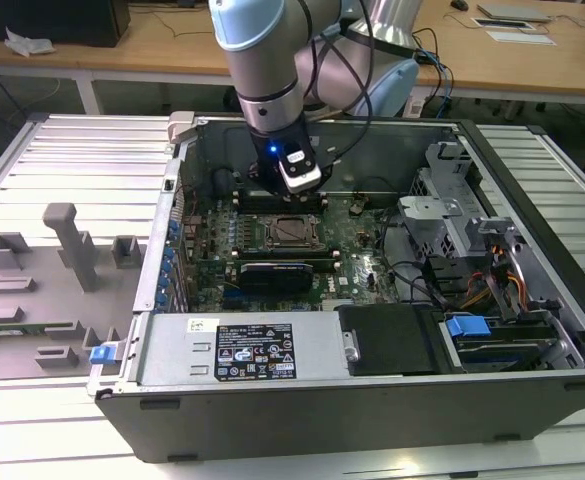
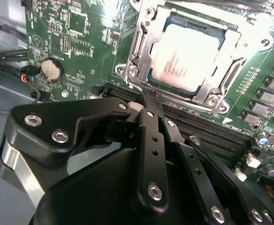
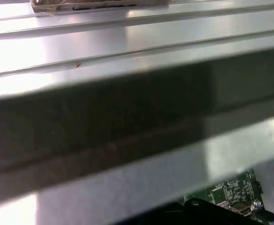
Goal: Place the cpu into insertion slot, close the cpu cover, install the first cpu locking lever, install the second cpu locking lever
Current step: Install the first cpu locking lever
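Your claw is pinched shut, holding nothing, hovering just beside the slot near the green board's middle. The chip sits in the slot, the cover down around it.

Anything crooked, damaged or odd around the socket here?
Nothing stands out. The silvery-grey square cpu lies flat in the metal-rimmed insertion slot, with the thin silvery cpu cover frame down around it. The black gripper sits beside it.
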`<state>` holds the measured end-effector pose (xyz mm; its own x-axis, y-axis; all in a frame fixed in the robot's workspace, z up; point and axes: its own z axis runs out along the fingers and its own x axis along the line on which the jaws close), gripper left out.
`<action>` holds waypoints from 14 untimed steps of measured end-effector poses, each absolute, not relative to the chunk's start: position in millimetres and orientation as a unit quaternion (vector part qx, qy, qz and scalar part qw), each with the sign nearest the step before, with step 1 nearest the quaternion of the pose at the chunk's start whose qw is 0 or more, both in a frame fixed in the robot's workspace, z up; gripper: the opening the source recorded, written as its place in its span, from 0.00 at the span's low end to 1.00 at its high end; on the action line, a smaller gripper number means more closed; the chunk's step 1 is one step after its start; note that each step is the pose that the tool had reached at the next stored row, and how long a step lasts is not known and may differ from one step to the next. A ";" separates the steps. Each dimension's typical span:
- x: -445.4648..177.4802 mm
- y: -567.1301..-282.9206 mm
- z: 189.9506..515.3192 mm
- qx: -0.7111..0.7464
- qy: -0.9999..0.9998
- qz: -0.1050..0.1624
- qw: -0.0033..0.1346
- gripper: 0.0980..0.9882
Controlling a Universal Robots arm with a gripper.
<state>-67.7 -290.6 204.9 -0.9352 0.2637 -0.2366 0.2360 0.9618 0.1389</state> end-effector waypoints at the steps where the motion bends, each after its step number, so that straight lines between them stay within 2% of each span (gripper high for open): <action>1: -67.1 -291.0 204.3 0.127 0.982 0.054 0.127 0.01; 14: -62.9 -290.3 196.7 0.128 0.982 0.060 0.129 0.01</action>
<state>-62.9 -290.3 196.7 -0.9341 0.2667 -0.2371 0.2356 0.9600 0.1515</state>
